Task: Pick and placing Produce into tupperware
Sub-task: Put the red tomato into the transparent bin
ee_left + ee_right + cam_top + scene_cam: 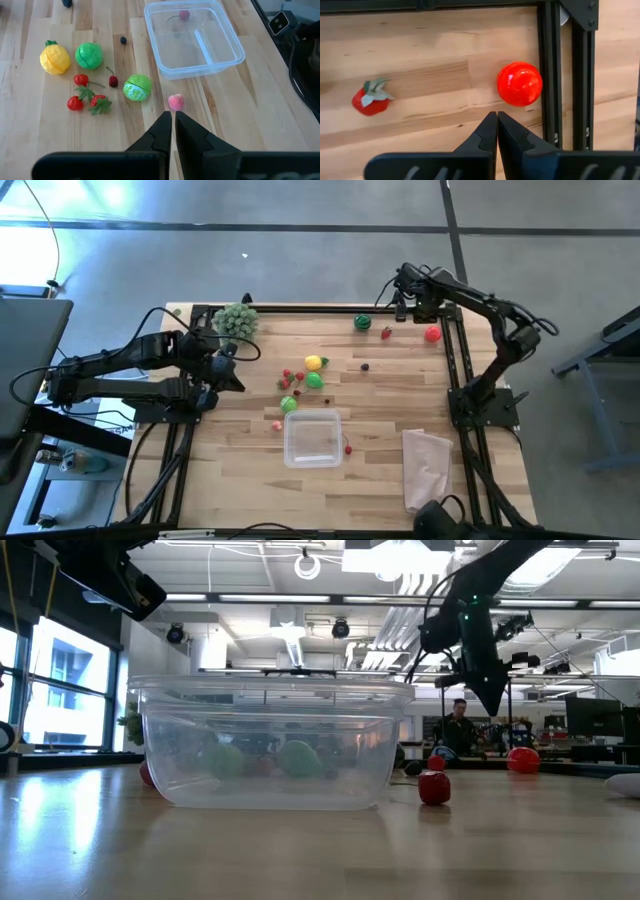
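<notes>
Left claw (173,120): fingers pressed together, holding nothing, hanging over the tabletop (260,110) with the small pink piece (175,102) just ahead of its tips.
Produce near it: beyond the pink piece, to one side, lie a green striped ball (137,87), a dark cherry (113,80), red berries with leaves (88,96), a plain green ball (89,55) and a yellow fruit (55,58).
Tupperware (194,39): farther ahead of the left claw, on the other side from the cluster, seemingly empty.
Right claw (496,125): also closed on nothing, at the far corner, a red ball (519,83) just ahead by the black frame rail (547,70), a strawberry (370,99) well off to one side.
Risk, left: shut fingers descending would likely nudge the round pink piece away instead of grasping it.
Risk, right: the ball by the rail leaves little room for a finger and may roll.
In the low view: a small red piece (434,787) beside the tupperware wall, probably outside it; room and a seated person behind.
In the high view: both arms, a bushy ball (237,320) and a pale cloth (427,465).
</notes>
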Tool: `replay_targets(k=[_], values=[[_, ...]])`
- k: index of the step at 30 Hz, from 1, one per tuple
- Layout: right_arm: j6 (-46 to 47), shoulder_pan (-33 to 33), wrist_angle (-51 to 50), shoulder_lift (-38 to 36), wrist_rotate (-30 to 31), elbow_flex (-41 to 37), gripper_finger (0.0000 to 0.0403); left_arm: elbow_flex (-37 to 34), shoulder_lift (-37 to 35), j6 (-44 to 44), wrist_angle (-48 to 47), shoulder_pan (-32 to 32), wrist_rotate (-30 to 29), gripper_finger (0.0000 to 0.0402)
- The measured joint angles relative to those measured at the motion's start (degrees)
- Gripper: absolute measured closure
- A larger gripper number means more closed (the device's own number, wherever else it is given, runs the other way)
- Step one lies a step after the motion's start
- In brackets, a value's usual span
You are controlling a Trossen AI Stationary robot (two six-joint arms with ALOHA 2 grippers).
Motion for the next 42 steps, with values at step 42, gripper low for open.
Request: replay_targets(k=[42], values=[[2.9,1.7,6.2,-5.8,-0.3,-16.8,0.0398,0.0,0.0,0.0,0.0,0.0,0.0,0.0387]])
